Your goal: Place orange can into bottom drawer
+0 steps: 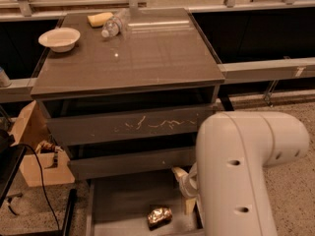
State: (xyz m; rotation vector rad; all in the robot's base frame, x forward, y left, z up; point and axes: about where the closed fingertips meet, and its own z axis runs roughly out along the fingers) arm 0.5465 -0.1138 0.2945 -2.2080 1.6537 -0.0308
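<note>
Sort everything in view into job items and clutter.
Job: orange can, lying in the bottom drawer; gripper, open, above the drawer's right side, clear of the can.
Clutter: white bowl, water bottle, yellow object on the cabinet top; cardboard box beside the cabinet.

The orange can [160,215] lies in the bottom drawer [118,200], toward its near end. The hand [184,191] hangs just right of the can, inside the drawer's right side. On the surface [147,58] above, a bowl [59,37] sits back left, with a bottle [114,26] to its right.
</note>
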